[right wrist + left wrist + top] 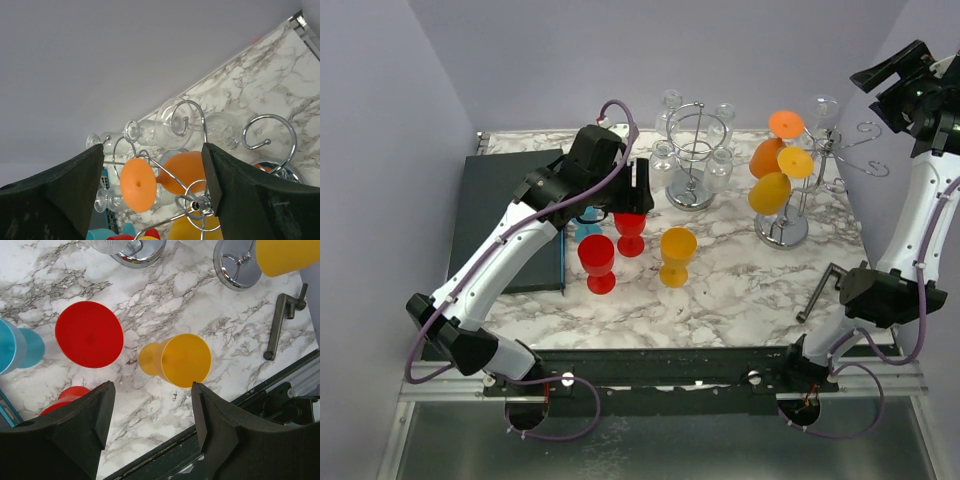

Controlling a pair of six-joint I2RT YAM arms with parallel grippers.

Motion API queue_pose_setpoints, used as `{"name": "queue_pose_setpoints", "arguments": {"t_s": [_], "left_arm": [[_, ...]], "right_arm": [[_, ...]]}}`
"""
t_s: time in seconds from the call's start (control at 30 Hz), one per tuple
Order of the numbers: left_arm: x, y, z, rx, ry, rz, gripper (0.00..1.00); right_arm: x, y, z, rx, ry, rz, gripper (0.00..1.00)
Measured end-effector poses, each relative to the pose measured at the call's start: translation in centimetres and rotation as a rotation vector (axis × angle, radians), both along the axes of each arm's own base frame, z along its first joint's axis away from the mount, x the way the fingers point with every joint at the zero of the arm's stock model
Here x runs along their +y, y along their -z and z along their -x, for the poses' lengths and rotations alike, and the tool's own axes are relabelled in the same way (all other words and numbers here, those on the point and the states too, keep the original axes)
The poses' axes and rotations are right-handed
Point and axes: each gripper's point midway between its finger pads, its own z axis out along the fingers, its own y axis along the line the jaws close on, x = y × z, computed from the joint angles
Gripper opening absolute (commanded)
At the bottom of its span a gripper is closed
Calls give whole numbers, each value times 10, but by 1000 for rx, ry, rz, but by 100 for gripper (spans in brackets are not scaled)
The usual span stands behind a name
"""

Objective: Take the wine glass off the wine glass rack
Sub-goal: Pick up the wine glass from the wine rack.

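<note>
While the right gripper (153,147) is hovering high over the wine glass rack (782,232), I am reading its jaws as standing apart with nothing between them. The orange wine glass (175,174) is hanging by its foot from a wire arm of the rack, bowl tilting downward, close to a hanging yellow glass (770,192). I am judging this as the approach. To do it well, I am planning to bring the jaws squarely astride the stem just below the foot. Then I am aiming to slide the glass outward along the wire rather than lift it, since the foot is sitting in the wire. The left gripper (152,385) is hanging parted and empty over a red glass (89,334) and a standing yellow glass (182,360) on the table (235,315).
</note>
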Motion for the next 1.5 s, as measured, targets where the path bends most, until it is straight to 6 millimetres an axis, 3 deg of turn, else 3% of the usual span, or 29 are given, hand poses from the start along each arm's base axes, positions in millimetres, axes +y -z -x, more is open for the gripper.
{"name": "queue_pose_setpoints", "arguments": {"t_s": [0.2, 0.57, 0.9, 1.5], "left_arm": [[-3, 17, 9, 7, 24, 40, 70], [-1, 4, 15, -65, 35, 104, 71], [-4, -2, 12, -95, 42, 121, 71], [-5, 3, 10, -96, 45, 119, 71]], "right_arm": [[-17, 34, -15, 50, -35, -101, 77], [-3, 69, -36, 96, -150, -234, 66], [1, 79, -41, 105, -167, -291, 59], [3, 83, -47, 95, -175, -334, 57]]}}
